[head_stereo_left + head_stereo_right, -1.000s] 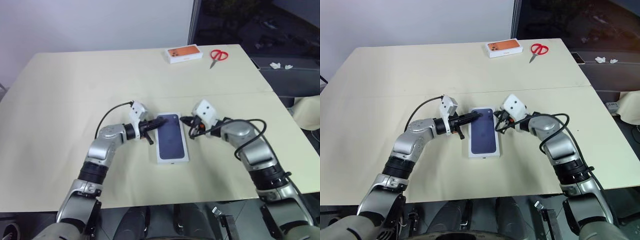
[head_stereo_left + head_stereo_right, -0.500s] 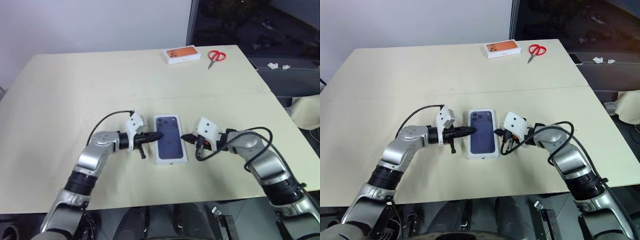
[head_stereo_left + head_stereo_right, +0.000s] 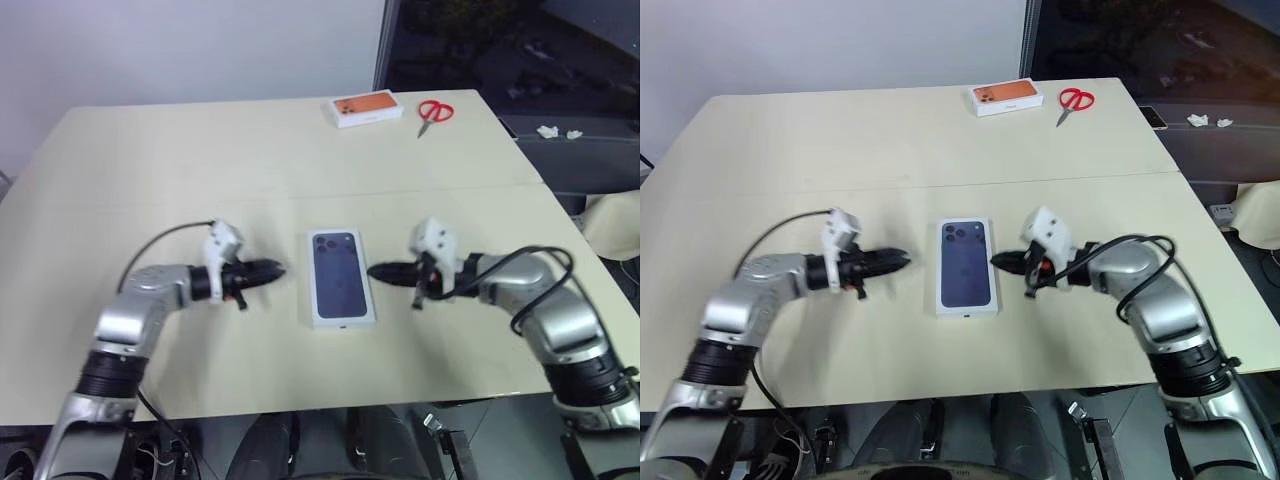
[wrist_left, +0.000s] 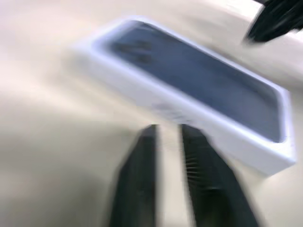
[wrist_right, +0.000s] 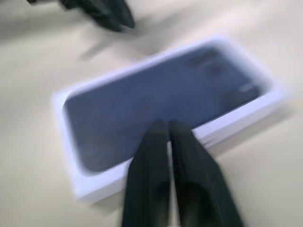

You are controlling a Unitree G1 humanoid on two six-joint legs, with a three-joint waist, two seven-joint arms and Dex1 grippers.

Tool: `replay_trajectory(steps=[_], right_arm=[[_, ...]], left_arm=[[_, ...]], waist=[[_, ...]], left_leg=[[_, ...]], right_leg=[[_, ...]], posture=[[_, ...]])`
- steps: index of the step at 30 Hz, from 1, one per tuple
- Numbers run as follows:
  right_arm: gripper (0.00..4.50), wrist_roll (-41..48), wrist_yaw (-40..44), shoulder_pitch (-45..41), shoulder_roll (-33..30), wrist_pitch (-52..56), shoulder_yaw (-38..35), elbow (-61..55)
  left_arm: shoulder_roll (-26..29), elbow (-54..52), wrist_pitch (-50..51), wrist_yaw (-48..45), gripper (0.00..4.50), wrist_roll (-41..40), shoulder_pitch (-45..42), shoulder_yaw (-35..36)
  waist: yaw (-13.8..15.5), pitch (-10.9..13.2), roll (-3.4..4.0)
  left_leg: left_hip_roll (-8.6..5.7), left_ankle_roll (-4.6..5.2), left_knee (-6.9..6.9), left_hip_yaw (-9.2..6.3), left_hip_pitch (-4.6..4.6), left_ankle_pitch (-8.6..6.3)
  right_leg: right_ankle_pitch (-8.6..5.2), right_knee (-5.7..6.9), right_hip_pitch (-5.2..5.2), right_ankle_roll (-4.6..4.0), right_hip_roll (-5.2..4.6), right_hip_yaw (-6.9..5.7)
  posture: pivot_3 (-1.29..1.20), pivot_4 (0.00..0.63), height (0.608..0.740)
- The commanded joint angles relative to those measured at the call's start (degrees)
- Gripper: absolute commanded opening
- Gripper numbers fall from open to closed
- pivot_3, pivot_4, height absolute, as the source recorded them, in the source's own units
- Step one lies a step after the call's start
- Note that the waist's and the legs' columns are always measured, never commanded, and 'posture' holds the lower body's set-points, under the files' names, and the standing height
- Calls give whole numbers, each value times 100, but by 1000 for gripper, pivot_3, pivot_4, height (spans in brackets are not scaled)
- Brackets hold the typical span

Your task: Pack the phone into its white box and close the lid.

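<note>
Head cam: lid [image 3: 340,277] w/ blue phone print sits closed on the white box [image 3: 343,322], mid table [image 3: 150,160]. Left gripper [image 3: 272,269] well apart to its left, right gripper [image 3: 378,271] just beside its right edge, neither touching.

L wrist cam: fingers [image 4: 137,175] slightly parted, nothing between.

R wrist cam: fingers [image 5: 151,165] nearly together, narrow gap, empty.

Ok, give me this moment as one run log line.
lid: on, closed, mid table | left gripper: left of it, clear, jaws open, empty | right gripper: right of it, clear, empty
</note>
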Motion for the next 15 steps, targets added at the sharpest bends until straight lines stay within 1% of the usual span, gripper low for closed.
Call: replay_trajectory(steps=[1,2,4,5,6,11,13,15], right_arm=[[1907,154,138,-31,-140,-181,-256,62],[2329,155,199,-38,-209,-249,-310,133],[3467,166,325,-59,-338,-395,-399,261],[3912,227,454,-92,-440,-431,-470,330],[4440,255,526,-124,-510,-488,-531,390],[4440,316,1008,-136,-885,-647,-595,591],[4440,328,1036,-188,-918,-651,-620,665],[4440,463,1101,-219,-930,-537,-699,716]], left_arm=[[345,-34,-15,-233,2859,-242,-82,431],[467,-2,-70,-312,3277,-264,-90,529],[691,53,-106,-435,4373,-299,-97,679],[836,164,-215,-484,4500,-245,-72,771],[956,256,-291,-553,4500,-221,-28,850],[1316,492,-725,-778,4500,-112,309,1037],[1426,425,-698,-860,4500,-152,477,1068],[1468,515,-1024,-871,4500,-35,605,1141]], waist=[[11,0,0],[7,0,0],[2,1,-1],[-2,1,-1],[-7,1,-1],[-34,2,3],[-31,2,3],[-27,2,2]], left_leg=[[-1,1,0,0,-1,-1],[-2,3,1,1,-2,-2],[-7,5,3,6,-3,-3],[-7,5,4,5,-3,-3],[-7,5,4,5,-3,-3],[-3,5,-6,6,-2,-3],[-2,5,-5,6,-2,-3],[-2,5,-4,6,-2,-3]], right_leg=[[0,-2,1,0,-1,-1],[0,-3,1,0,-2,0],[0,-3,0,0,-7,3],[0,-2,0,0,-8,3],[0,-1,0,0,-8,3],[0,-2,-4,-1,-7,4],[0,-2,-5,-1,-7,4],[0,-1,-4,-1,-8,4]], posture=[[0,150,740],[0,150,740],[0,150,740],[0,150,740],[0,150,740],[0,150,740],[0,150,740],[0,150,740]])
